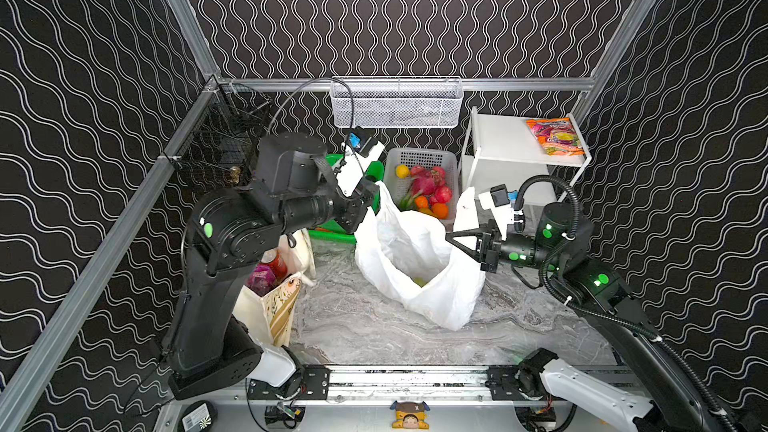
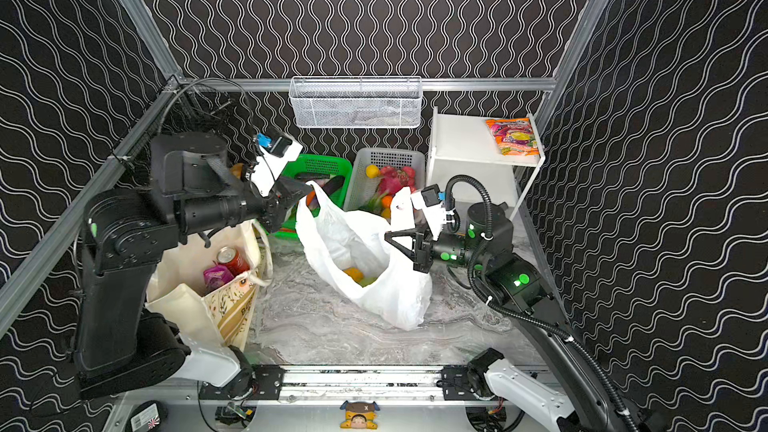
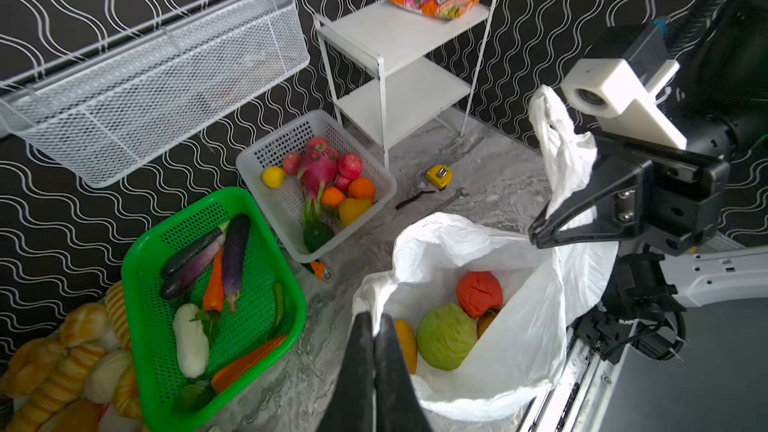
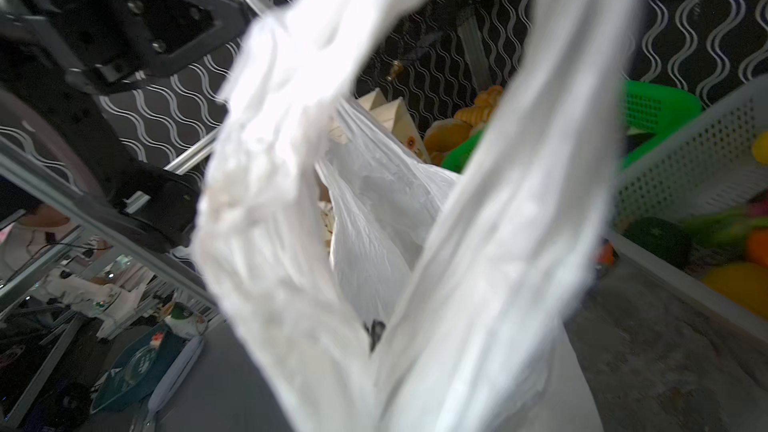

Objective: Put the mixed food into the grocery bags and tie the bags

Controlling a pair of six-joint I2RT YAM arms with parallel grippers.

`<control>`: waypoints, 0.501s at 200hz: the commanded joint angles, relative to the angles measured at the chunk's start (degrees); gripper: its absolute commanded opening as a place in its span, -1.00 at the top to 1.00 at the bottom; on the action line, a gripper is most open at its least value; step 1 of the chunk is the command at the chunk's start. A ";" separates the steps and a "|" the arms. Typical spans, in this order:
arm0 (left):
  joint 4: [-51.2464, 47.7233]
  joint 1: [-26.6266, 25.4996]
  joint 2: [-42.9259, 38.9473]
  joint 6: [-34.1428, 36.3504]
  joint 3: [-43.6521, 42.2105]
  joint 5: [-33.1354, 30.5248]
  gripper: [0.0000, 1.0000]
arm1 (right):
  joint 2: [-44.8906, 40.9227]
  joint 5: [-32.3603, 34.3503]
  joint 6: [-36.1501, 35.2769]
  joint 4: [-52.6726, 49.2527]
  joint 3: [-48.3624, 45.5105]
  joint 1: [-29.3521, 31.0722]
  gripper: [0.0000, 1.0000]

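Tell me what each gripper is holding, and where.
Both hold the white plastic bag: left gripper pinches its mouth rim, right gripper pinches the base of the opposite loop handle.

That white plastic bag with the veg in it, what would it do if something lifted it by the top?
The white plastic bag looks thin and crinkled, so it will probably sag rather than hold its shape. The cabbage and red round vegetable lie loose inside, so they would likely roll together and swing its bottom.
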 commanded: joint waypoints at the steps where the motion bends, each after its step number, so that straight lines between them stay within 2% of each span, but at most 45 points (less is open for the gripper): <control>1: -0.37 0.00 0.54 -0.67 2.77 0.09 1.00 | 0.88 -8.04 -1.19 -4.89 4.46 -0.02 1.00; 23: -0.93 0.02 2.00 -1.47 5.02 1.99 1.00 | 3.31 -9.89 -3.40 -9.51 8.10 -0.04 1.00; 46: -0.84 0.01 3.38 -1.49 5.89 1.89 1.00 | 6.64 -8.99 -4.80 -12.29 9.04 -0.01 1.00; 68: -1.87 0.04 5.38 -1.18 5.17 1.85 1.00 | 9.89 -5.28 -4.57 -13.08 8.50 -0.11 1.00; 90: -2.72 0.04 8.62 -0.14 2.12 3.19 1.00 | 14.00 2.04 -5.17 -14.63 8.33 -0.84 1.00; 100: -2.35 0.01 10.25 1.21 0.84 4.13 1.00 | 15.93 2.87 -5.73 -14.97 8.28 -2.08 1.00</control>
